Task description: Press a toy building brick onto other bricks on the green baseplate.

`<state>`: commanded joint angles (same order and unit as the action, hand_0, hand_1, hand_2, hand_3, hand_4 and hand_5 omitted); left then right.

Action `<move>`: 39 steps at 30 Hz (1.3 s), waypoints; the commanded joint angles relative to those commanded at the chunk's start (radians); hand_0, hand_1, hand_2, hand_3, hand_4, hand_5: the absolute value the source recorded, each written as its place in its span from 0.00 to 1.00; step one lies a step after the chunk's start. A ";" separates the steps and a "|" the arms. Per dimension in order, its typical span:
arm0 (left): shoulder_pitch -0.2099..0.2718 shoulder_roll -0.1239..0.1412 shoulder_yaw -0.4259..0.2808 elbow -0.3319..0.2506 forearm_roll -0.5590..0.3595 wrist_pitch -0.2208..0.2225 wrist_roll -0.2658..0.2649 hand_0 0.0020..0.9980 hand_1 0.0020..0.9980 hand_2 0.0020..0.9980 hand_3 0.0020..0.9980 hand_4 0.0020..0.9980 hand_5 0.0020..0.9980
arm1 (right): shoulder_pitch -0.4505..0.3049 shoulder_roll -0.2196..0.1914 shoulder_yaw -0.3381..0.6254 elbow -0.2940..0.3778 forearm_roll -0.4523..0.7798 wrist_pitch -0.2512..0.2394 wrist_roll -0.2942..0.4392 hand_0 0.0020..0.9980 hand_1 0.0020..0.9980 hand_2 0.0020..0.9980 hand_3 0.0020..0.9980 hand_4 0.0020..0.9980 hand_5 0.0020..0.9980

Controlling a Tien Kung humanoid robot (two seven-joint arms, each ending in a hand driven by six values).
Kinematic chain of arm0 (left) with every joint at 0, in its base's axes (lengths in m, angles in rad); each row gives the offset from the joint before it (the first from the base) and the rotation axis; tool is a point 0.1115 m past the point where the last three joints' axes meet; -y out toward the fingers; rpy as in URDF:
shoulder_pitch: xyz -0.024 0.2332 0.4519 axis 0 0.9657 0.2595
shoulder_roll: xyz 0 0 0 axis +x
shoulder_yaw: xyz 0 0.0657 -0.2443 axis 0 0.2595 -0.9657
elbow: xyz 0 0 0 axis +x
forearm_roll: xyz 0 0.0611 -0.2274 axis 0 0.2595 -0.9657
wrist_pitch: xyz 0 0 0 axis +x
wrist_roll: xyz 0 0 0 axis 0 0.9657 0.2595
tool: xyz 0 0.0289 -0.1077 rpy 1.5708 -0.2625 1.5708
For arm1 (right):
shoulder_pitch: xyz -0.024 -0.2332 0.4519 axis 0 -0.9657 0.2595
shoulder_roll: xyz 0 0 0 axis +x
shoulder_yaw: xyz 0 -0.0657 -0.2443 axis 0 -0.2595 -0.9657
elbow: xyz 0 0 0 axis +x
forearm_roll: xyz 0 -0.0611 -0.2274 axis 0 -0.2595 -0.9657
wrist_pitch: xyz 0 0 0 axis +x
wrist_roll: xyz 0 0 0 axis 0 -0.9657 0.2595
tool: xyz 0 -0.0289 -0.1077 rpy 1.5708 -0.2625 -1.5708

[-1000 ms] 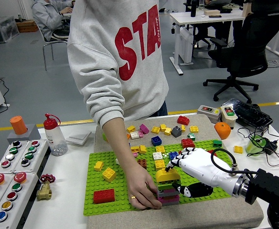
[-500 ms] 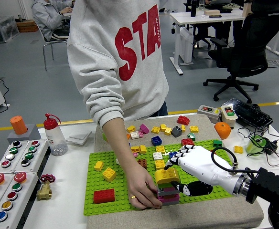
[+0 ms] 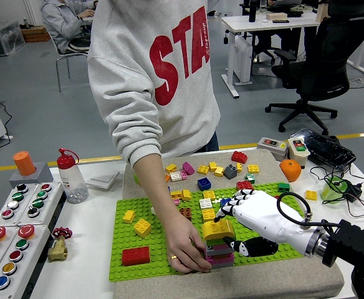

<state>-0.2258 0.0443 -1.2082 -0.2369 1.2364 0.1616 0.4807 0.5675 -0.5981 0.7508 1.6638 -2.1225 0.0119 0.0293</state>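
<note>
Yellow brick (image 3: 218, 229) sits on top of a short stack of bricks (image 3: 219, 254) near the front edge of the green baseplate (image 3: 126, 240), with the white right hand (image 3: 257, 215) over it and its fingers (image 3: 229, 207) curled around the brick's far side, gripping it. A person's hand (image 3: 185, 246), reaching from the desk's far side, rests on the baseplate touching the stack's left side. A red brick (image 3: 135, 255) lies on the baseplate left of the stack.
</note>
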 joint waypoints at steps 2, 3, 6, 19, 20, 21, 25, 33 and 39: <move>0.001 0.000 -0.001 0.000 0.002 -0.001 0.001 0.62 0.59 0.59 0.42 0.29 0.94 | -0.003 -0.001 -0.004 0.003 0.000 0.002 0.001 0.79 0.69 0.66 0.69 0.58 0.39; 0.001 0.000 -0.001 0.000 0.002 -0.001 0.001 0.62 0.59 0.59 0.42 0.29 0.94 | -0.004 -0.002 -0.005 0.004 0.000 0.003 0.001 0.79 0.69 0.66 0.69 0.58 0.39; 0.002 0.000 -0.002 0.000 0.004 -0.001 0.002 0.62 0.59 0.59 0.42 0.29 0.94 | -0.007 -0.002 -0.009 0.004 -0.001 0.004 0.001 0.79 0.69 0.66 0.69 0.58 0.38; 0.000 0.000 -0.001 0.000 0.002 -0.002 -0.001 0.62 0.59 0.59 0.42 0.29 0.93 | -0.008 -0.001 -0.022 -0.006 -0.005 0.009 -0.001 0.79 0.69 0.66 0.69 0.58 0.38; 0.000 0.000 -0.001 0.000 0.002 -0.002 -0.001 0.62 0.59 0.59 0.42 0.29 0.93 | -0.008 -0.001 -0.022 -0.007 -0.005 0.009 -0.001 0.79 0.69 0.66 0.69 0.58 0.38; -0.001 0.000 -0.001 0.000 0.002 -0.002 -0.001 0.62 0.59 0.59 0.42 0.29 0.93 | -0.007 -0.001 -0.022 -0.007 -0.006 0.009 -0.001 0.79 0.69 0.66 0.69 0.58 0.38; -0.001 0.000 -0.001 0.000 0.001 -0.002 -0.001 0.62 0.59 0.59 0.42 0.29 0.94 | -0.006 -0.002 -0.017 -0.008 -0.008 0.006 -0.001 0.79 0.69 0.66 0.69 0.58 0.38; -0.001 0.000 -0.001 0.000 0.001 -0.002 -0.001 0.62 0.59 0.59 0.42 0.29 0.94 | -0.006 -0.008 -0.004 -0.005 -0.009 0.006 -0.001 0.79 0.69 0.66 0.69 0.58 0.38; -0.002 0.000 -0.001 0.001 0.001 -0.002 -0.002 0.62 0.59 0.59 0.42 0.29 0.94 | -0.007 -0.011 -0.002 -0.002 -0.008 0.007 0.000 0.79 0.68 0.66 0.68 0.58 0.38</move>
<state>-0.2279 0.0444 -1.2089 -0.2363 1.2376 0.1594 0.4789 0.5605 -0.6090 0.7486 1.6616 -2.1304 0.0188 0.0292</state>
